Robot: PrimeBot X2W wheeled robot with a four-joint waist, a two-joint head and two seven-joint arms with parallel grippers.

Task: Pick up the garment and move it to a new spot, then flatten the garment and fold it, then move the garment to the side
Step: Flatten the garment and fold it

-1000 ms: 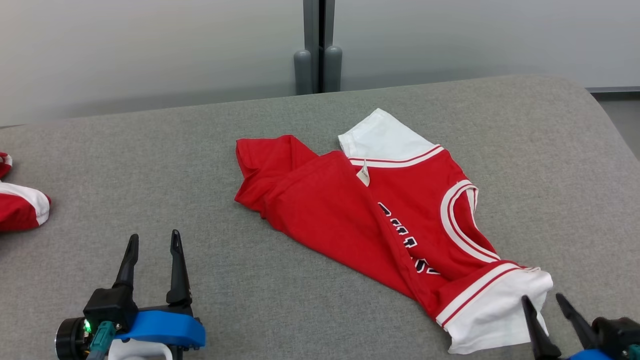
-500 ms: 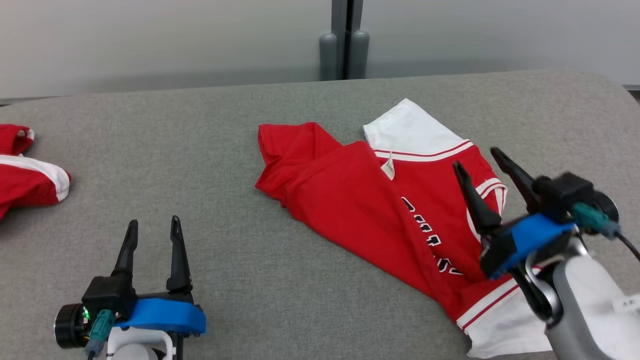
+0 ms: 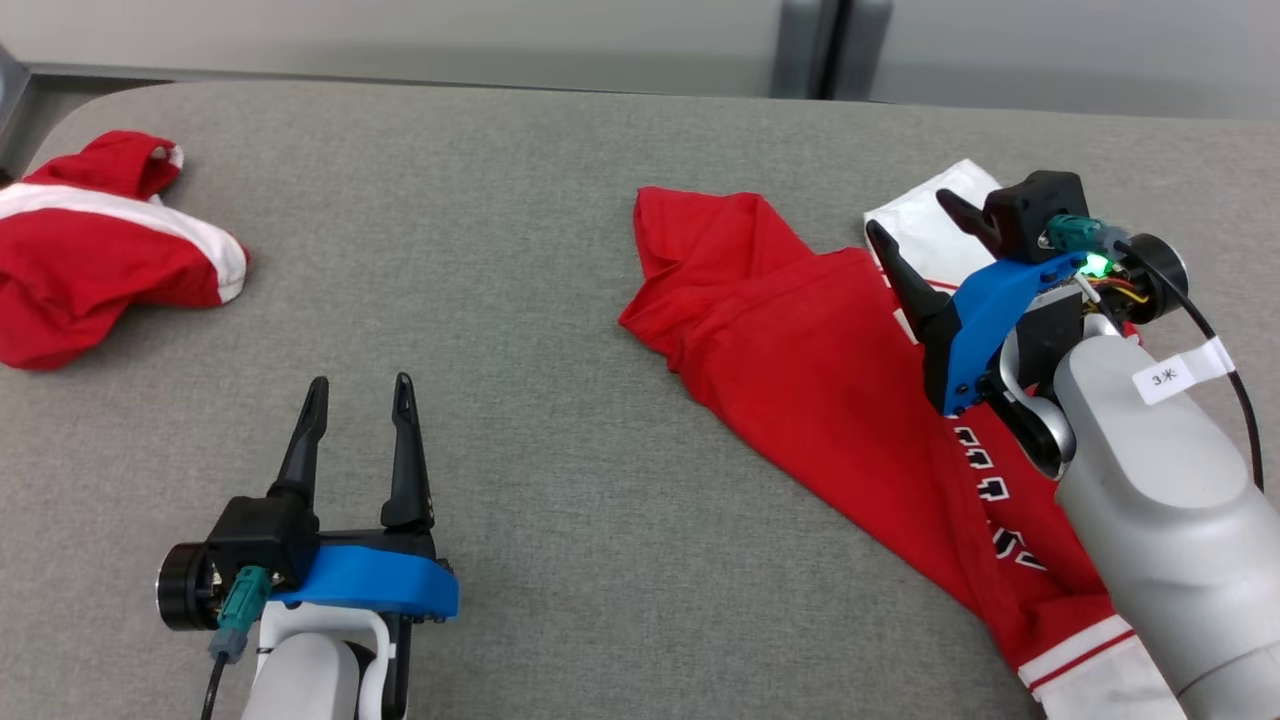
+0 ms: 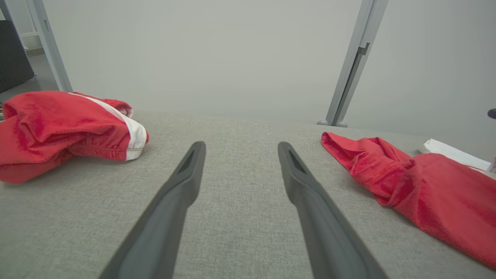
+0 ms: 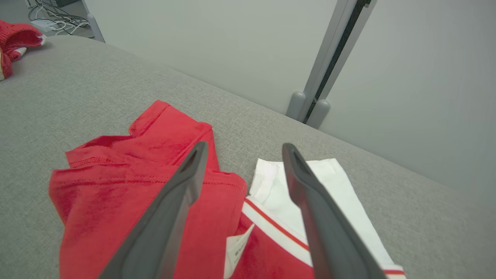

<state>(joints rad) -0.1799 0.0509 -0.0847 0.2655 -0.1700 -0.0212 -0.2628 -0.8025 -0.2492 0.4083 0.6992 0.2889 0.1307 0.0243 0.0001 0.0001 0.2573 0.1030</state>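
Right gripper (image 3: 908,212) was held wide open, empty, over the red garment (image 3: 800,370) at centre right of the frame; light, limp cloth was judged best pinched at the red folded edge.

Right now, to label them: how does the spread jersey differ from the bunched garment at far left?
The jersey lies mostly spread, one side folded over; the bunched garment is a crumpled heap. The jersey shows dark lettering; the bunched garment shows none. The right gripper hangs over the jersey; the bunched garment lies apart from it. Both are red with white trim.
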